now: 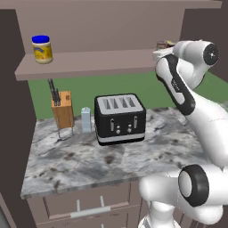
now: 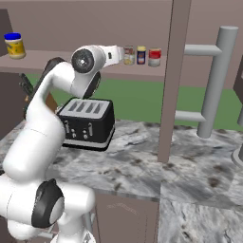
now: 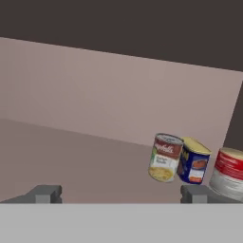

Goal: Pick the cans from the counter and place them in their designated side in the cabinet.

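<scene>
A green wall is seen behind the worktop, below the wall unit; a dull mauve rear panel is seen above the shelf board, with a darker band over it. A black four-slot toaster, a wooden knife block on a wire stand and a small pale carton are placed toward the back; a grey bar handle is fixed at the right to an open brown cabinet door, seen edge-on. Lighting is even; no hard shadows are cast.
</scene>
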Robot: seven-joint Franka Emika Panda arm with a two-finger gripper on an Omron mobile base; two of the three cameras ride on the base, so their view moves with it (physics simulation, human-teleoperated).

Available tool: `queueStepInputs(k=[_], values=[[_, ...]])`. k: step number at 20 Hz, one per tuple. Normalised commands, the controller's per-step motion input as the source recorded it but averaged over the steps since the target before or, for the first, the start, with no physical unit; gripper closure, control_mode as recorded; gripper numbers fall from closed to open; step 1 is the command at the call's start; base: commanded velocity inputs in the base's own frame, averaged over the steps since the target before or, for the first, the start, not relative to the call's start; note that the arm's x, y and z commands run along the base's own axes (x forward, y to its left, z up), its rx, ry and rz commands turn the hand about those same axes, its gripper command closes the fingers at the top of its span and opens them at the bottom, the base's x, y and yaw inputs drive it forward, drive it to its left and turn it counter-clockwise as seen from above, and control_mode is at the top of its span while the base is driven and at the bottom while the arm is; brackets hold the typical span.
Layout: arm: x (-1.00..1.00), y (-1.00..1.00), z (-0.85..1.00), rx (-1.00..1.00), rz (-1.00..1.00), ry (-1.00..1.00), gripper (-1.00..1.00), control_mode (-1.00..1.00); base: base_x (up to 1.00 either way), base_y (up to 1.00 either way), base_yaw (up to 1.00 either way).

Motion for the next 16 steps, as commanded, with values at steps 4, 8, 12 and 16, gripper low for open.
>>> queueStepInputs(k=[4, 8, 12, 16], values=[[-0.74, 0.2, 0.0, 0.0, 0.01, 0.0, -1.0, -1.0, 0.0, 0.0, 0.0], [-0.76, 0.14, -0.03, 0.0, 0.03, 0.0, -1.0, -1.0, 0.0, 0.0, 0.0], [-0.74, 0.18, -0.03, -0.03, 0.03, 0.04, -1.0, -1.0, 0.0, 0.0, 0.0], [-0.69, 0.18, -0.01, -0.03, 0.05, 0.08, -1.0, -1.0, 0.0, 0.0, 0.0]])
